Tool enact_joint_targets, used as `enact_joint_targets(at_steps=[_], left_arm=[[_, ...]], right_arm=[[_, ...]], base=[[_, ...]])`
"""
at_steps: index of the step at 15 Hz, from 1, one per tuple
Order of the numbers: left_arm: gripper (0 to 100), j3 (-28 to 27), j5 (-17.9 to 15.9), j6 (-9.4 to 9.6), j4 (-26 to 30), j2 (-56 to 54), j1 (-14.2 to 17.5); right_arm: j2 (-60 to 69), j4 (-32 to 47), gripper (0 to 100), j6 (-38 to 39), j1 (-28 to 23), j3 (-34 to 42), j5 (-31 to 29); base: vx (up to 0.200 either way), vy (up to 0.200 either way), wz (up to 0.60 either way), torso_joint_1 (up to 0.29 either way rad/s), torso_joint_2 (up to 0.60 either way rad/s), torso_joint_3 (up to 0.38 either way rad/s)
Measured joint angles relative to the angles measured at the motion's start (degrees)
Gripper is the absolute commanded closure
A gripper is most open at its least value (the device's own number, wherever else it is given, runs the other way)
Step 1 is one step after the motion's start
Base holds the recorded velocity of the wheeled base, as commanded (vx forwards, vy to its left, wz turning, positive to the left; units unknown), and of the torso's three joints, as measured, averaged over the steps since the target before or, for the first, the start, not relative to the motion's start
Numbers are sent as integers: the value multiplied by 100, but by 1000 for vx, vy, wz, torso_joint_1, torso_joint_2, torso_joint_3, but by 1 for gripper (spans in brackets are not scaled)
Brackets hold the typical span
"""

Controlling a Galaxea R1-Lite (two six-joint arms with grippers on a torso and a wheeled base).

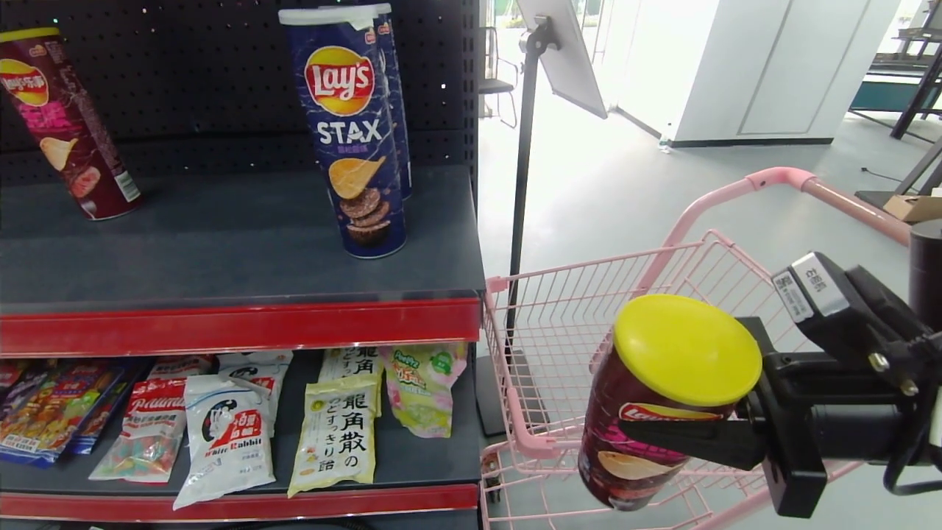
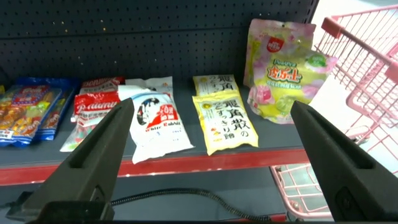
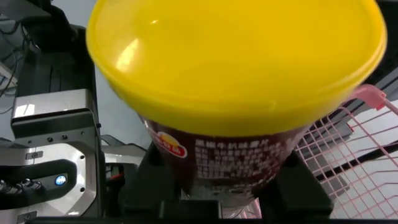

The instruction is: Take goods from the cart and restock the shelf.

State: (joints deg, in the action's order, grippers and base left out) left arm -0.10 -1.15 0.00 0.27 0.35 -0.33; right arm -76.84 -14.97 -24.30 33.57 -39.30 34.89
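Maroon chips can (image 1: 633, 464) is clamped in the right gripper (image 1: 673, 423) just above the pink cart (image 1: 559, 309), so mid-carry I'd say, next up is swinging it left of the cart onto the upper shelf (image 1: 221, 243).

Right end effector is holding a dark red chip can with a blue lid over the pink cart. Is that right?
Not quite: the lid is yellow, as the head view shows. The right end effector does hold the dark red chip can over the pink cart.
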Motion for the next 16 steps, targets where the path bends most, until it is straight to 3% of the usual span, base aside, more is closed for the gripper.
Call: enact_joint_targets(at_steps=[12, 16], left_arm=[[0, 0, 0, 0, -2, 0, 0], [0, 0, 0, 0, -2, 0, 0]], right_arm=[[68, -11, 100, 24, -98, 44, 15], [66, -30, 100, 29, -128, 100, 55]], base=[[0, 0, 0, 228, -550, -325], [0, 0, 0, 69, -141, -82]])
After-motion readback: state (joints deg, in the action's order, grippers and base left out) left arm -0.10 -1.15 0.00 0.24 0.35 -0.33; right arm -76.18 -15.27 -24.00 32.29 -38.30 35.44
